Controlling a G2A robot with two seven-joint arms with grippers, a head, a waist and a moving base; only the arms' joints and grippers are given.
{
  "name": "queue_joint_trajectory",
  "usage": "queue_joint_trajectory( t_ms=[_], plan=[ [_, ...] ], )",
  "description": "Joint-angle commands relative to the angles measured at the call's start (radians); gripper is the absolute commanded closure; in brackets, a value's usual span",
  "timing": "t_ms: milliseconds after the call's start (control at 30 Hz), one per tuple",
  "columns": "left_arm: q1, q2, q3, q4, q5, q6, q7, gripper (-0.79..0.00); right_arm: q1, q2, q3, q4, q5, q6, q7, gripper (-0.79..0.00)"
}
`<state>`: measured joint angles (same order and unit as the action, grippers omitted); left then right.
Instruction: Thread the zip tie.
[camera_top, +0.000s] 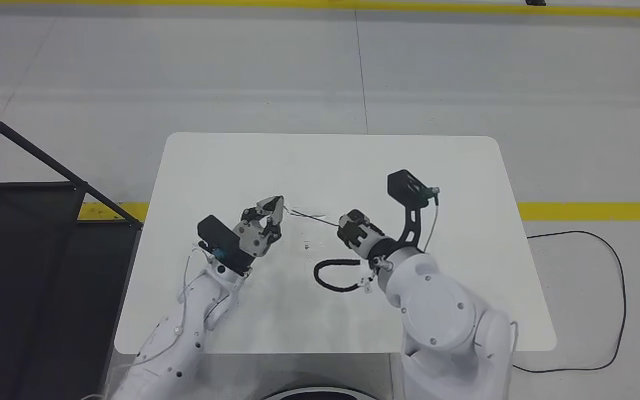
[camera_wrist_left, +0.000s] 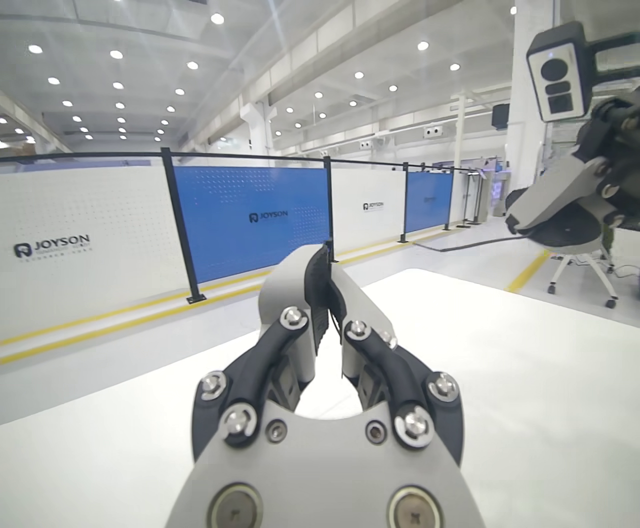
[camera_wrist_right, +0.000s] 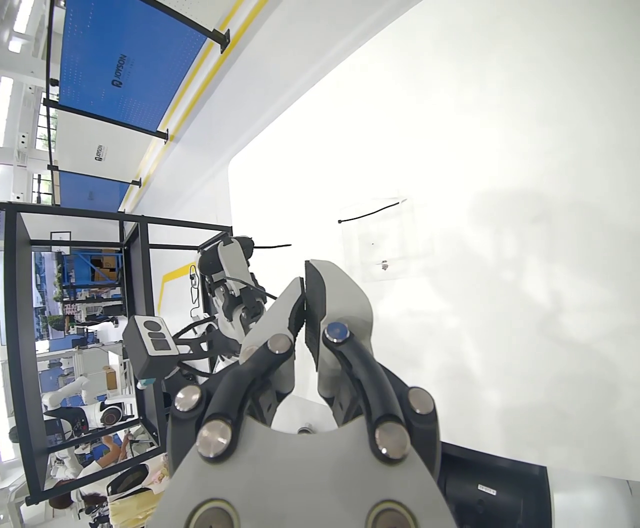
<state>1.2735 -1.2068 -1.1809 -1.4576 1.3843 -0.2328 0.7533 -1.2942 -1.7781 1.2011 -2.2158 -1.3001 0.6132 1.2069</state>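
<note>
Threading looks unstarted: my left gripper (camera_wrist_left: 322, 272) clamps a thin black plastic zip tie (camera_wrist_right: 272, 245), tail poking free, my right gripper (camera_wrist_right: 304, 287) is pinched together on another thin black strap, and beyond, 1 more black strap (camera_wrist_right: 370, 214) lies on the white table (camera_wrist_right: 500, 150).

Rows of recessed ceiling lights (camera_wrist_left: 116, 54) flood the hall with bright, even white light. Seen from the right wrist, the bench (camera_wrist_right: 500, 100) glares almost to blank white, its surface detail washed out. Wide-angle lenses on both wrists bow the black fence rail (camera_wrist_left: 250, 156) and stretch everything near the edges. Small highlights glint off the metal of the left claw (camera_wrist_left: 326, 256).
</note>
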Motion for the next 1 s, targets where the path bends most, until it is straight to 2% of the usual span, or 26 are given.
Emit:
queue_joint_trajectory(
  t_ms=[0, 433, 967],
  plan=[
    [-0.002, -0.004, 0.009, 0.011, 0.009, 0.02, 0.014, 0.0, 0.002, 0.0, -0.004, 0.003, -0.006, 0.0, 0.0, 0.0],
    [0.003, -0.007, 0.013, 0.013, 0.028, 0.014, 0.02, 0.0, 0.044, -0.017, -0.045, 0.067, -0.074, -0.003, 0.003, 0.0],
    [0.003, -0.007, 0.013, 0.013, 0.028, 0.014, 0.02, 0.0, 0.059, -0.025, -0.037, 0.079, -0.042, -0.001, 0.001, 0.0]
  ],
)
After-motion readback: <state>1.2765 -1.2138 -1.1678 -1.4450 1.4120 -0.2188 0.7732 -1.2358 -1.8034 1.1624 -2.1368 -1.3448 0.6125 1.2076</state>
